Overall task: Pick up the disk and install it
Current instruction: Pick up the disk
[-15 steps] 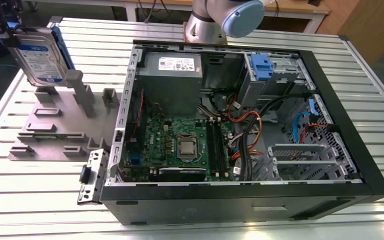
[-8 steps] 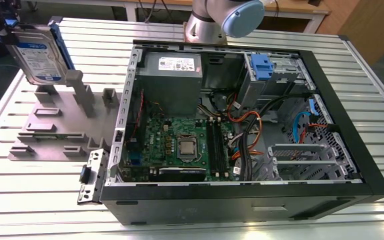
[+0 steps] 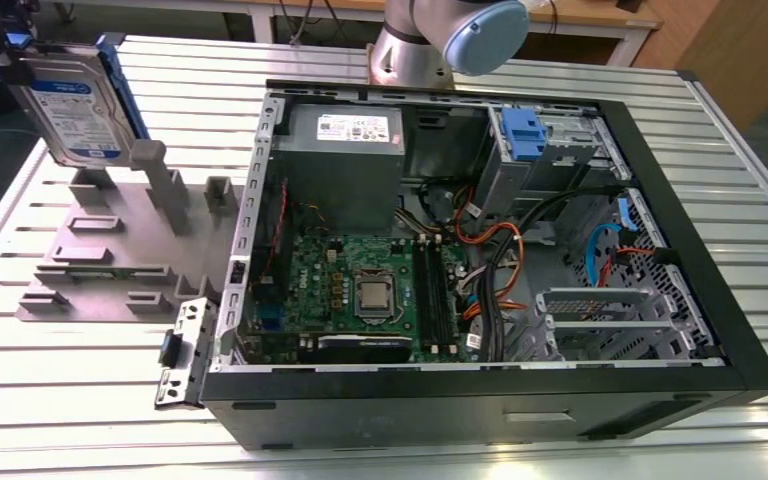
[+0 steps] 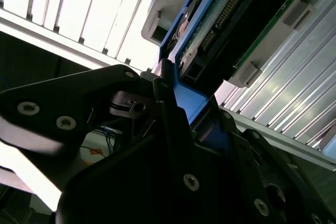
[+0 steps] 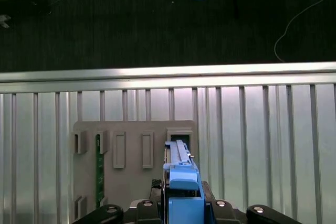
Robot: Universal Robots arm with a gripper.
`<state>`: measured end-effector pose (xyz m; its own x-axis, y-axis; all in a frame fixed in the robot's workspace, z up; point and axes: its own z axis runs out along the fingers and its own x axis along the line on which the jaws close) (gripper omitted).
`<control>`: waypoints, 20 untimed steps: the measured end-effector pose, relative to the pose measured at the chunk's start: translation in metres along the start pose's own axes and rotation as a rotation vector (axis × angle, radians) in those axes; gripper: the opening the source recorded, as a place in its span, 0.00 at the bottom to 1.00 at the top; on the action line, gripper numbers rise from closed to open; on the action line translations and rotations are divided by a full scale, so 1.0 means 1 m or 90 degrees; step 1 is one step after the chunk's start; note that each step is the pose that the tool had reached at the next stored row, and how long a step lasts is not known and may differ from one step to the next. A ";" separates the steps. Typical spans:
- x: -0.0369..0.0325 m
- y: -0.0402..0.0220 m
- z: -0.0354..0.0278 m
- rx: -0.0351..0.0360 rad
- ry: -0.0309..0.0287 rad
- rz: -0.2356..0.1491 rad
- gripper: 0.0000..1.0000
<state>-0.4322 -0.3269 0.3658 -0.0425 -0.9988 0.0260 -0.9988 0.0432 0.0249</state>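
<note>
The disk (image 3: pixel 80 108), a silver hard drive with a white-and-blue label in a blue bracket, hangs upright over the far left corner of the grey holder (image 3: pixel 104 250). My gripper (image 3: pixel 4 55) is shut on its top edge. In the first wrist view the blue bracket (image 5: pixel 181 182) sticks out between the fingers (image 5: pixel 107 212) above an empty slot (image 5: pixel 181 136) of the holder (image 5: pixel 131 182). The second wrist view shows the drive's connector side (image 4: pixel 220 19) close up, the bracket (image 4: pixel 186 100) clamped in my gripper (image 4: pixel 178 114).
The open computer case (image 3: pixel 684 215) lies at the exterior view's right, with the motherboard (image 3: pixel 357 290), a grey power-supply box (image 3: pixel 344 135), loose cables (image 3: pixel 491 240) and a drive bay with a blue clip (image 3: pixel 524 130). The arm's base (image 3: pixel 438 40) stands behind it. A green stick (image 5: pixel 97 166) sits in the holder.
</note>
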 end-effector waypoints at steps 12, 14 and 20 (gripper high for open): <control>0.0001 0.0001 -0.0043 -0.0001 0.0000 0.000 0.36; 0.0001 0.0001 -0.0060 -0.0001 0.0000 0.000 0.36; 0.0003 0.0002 -0.0130 0.0000 0.0001 0.000 0.36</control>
<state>-0.4320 -0.3269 0.3788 -0.0426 -0.9988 0.0261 -0.9988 0.0432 0.0249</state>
